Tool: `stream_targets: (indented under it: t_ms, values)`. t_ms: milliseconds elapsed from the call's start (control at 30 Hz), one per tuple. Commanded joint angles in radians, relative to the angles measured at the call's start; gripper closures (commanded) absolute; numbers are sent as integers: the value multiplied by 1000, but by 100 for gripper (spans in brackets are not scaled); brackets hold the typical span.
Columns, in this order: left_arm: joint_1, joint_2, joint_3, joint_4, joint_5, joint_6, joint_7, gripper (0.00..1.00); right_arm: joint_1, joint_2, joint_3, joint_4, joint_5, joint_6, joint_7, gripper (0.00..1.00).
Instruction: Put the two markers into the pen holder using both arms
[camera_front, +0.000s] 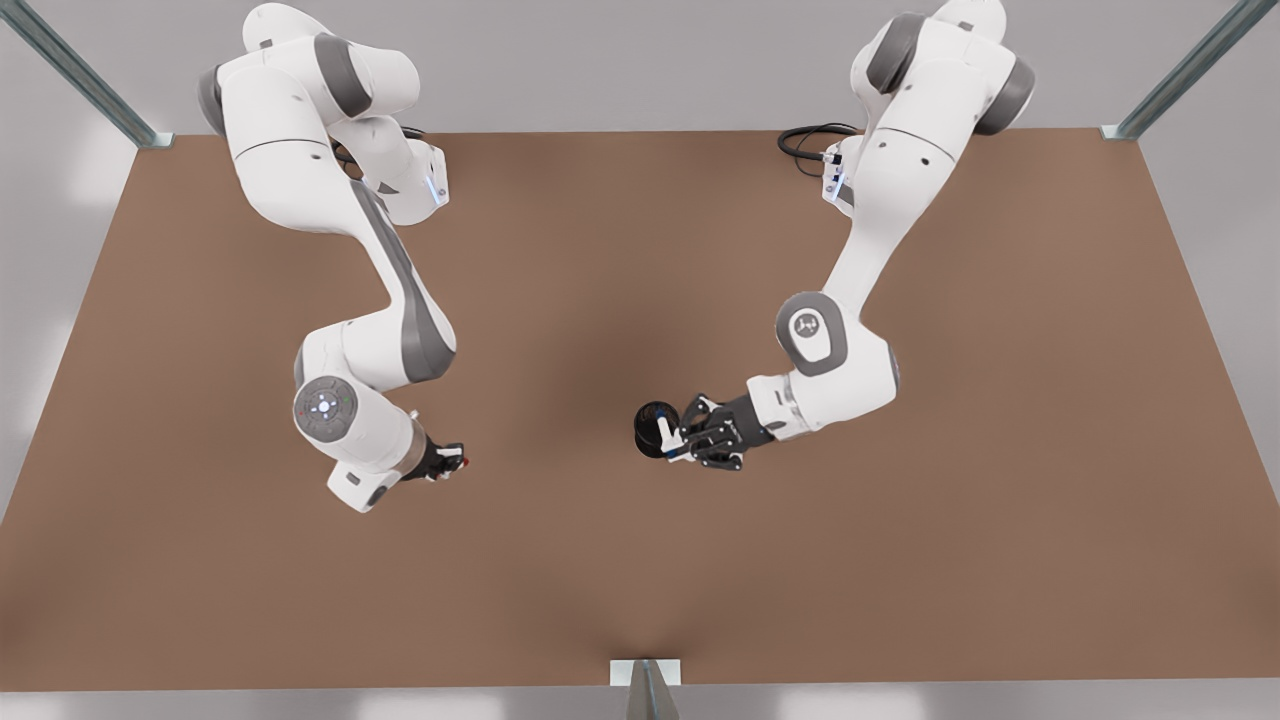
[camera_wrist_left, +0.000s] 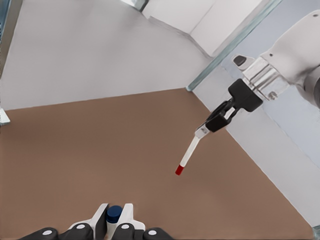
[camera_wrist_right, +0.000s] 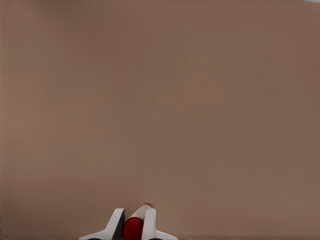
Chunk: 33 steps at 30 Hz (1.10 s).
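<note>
The black pen holder (camera_front: 650, 428) stands on the brown table (camera_front: 620, 560) near the middle. Right beside it, on the front view's right, my left gripper (camera_front: 682, 440) is shut on the blue-capped marker (camera_front: 668, 432); the dark blue cap (camera_wrist_left: 114, 214) sits between its fingers (camera_wrist_left: 101, 212). On the front view's left, my right gripper (camera_front: 455, 462) is shut on the red-capped marker (camera_front: 463, 462), well away from the holder. Its red cap (camera_wrist_right: 132, 227) pokes out between the fingers (camera_wrist_right: 149, 220). In the left wrist view, the red marker (camera_wrist_left: 190, 150) hangs tip-down from the right gripper (camera_wrist_left: 215, 121) above the table.
Metal frame posts (camera_front: 90, 80) stand at the table's back corners and a bracket (camera_front: 645, 672) sits at its front edge. A black cable (camera_front: 810, 140) loops at the base of the arm on the front view's right. Bare brown tabletop lies between the two grippers.
</note>
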Motion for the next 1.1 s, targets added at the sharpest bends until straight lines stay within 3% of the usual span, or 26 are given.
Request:
stream_targets:
  t_ms: [0, 33, 100, 233, 300, 433, 467, 500, 600, 633, 700, 767, 1067]
  values:
    - [-8, 20, 0, -6, -88, 52, 712, 79, 6, -2, 0, 4, -6, 0, 42, 74]
    - [-16, 20, 0, -8, -94, 60, 719, 76, 11, -1, 0, 4, -6, 0, 44, 74]
    - [-39, 19, 0, -22, -94, 81, 739, 55, 17, -2, 2, 4, -6, 0, 53, 74]
    - [-39, 19, 0, -60, -94, 81, 823, 55, 19, -2, 2, 4, -6, 0, 58, 74]
    - [-21, -47, 1, -102, -85, 52, 796, 40, 22, -4, 16, 7, -6, -3, 76, 74]
    - [286, -136, 7, -48, 381, -402, 376, 29, 129, -48, 60, 39, -7, -6, 271, 74]
    - [347, -135, 9, 4, 556, -495, 109, 5, 170, -57, 72, 51, -9, -8, 348, 74]
    - [386, -136, 9, 58, 735, -580, -165, 0, 212, -70, 74, 56, -43, -43, 403, 74]
    - [374, -153, 6, 236, 1248, -914, -850, 0, 325, -71, 72, 88, -52, -86, 584, 74]
    - [374, -168, 4, 262, 1289, -1008, -937, 0, 361, -71, 74, 88, -60, -86, 638, 74]
    - [384, -257, 14, 264, 1316, -1031, -963, 0, 401, -61, 66, 130, -64, -81, 707, 74]
    - [334, -369, 127, 222, 1311, -1022, -959, 0, 410, -13, 59, 220, -96, -74, 705, 74]
    - [305, -305, 141, 224, 1357, -968, -1095, 0, 433, 128, 60, 395, -101, -6, 707, 72]
